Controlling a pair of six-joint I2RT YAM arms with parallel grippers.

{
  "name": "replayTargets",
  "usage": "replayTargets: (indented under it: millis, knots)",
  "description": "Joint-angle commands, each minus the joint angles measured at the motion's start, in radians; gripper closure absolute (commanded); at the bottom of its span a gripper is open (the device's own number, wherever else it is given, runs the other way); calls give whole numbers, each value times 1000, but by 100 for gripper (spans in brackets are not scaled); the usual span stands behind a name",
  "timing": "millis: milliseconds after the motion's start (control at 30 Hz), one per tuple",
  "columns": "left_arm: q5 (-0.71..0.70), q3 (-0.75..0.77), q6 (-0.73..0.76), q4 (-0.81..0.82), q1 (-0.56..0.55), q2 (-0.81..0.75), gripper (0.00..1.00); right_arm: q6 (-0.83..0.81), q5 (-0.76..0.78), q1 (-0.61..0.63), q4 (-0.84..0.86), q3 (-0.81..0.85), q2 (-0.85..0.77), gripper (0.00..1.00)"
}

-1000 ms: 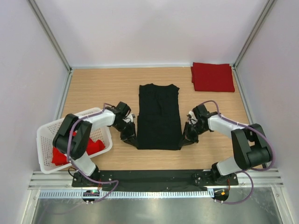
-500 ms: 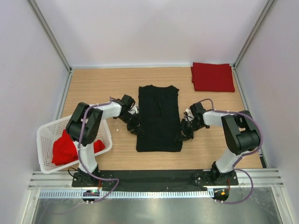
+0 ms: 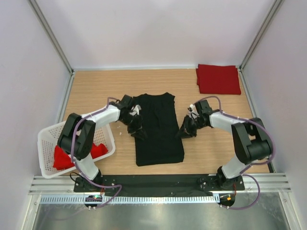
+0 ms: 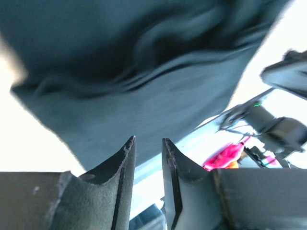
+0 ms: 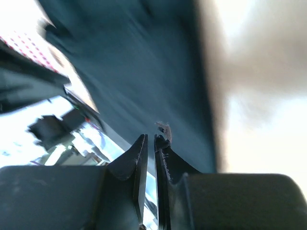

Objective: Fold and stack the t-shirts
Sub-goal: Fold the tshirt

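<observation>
seen from the top camera, the black t-shirt [image 3: 158, 136] lies flat in the middle of the wooden table [image 3: 96, 91], its long axis running from the arms toward the far wall. the left gripper [image 3: 135, 125] sits over the shirt's left edge and the right gripper [image 3: 186, 128] over its right edge, both about halfway along, and the cloth lies smooth at each. a folded red t-shirt [image 3: 218, 79] rests in the far right corner, well apart from the black one. at the near left, a white basket [image 3: 48, 139] holds a loose red t-shirt [image 3: 61, 157]. this view alone shows the whole layout, but not how the fingers stand.

through the left wrist camera, the left gripper [image 4: 147, 148] has its fingers drawn close, only a slim gap between them, empty above the black t-shirt [image 4: 144, 72]. the rippled cloth spreads up and away from the fingertips and fills most of the picture. its lower edge slants down to meet the tips. a blurred pink patch at the lower right is too smeared to name.

through the right wrist camera, the right gripper [image 5: 149, 143] is almost fully shut and empty above the black t-shirt [image 5: 144, 62]. the dark cloth runs straight ahead from the tips. a red-and-white lattice patch at the upper left looks like the basket [image 5: 31, 48].
</observation>
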Motion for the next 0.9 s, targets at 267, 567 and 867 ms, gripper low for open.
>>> replayTargets:
  millis: [267, 567, 867]
  knots:
    - [35, 220, 5, 27, 3, 198, 71, 283, -99, 124, 398, 356, 401, 86]
    - [-22, 183, 15, 46, 1, 195, 71, 393, -137, 122, 605, 421, 619, 91]
    - [-48, 273, 34, -28, 1, 173, 70, 407, -101, 121, 539, 549, 536, 91]
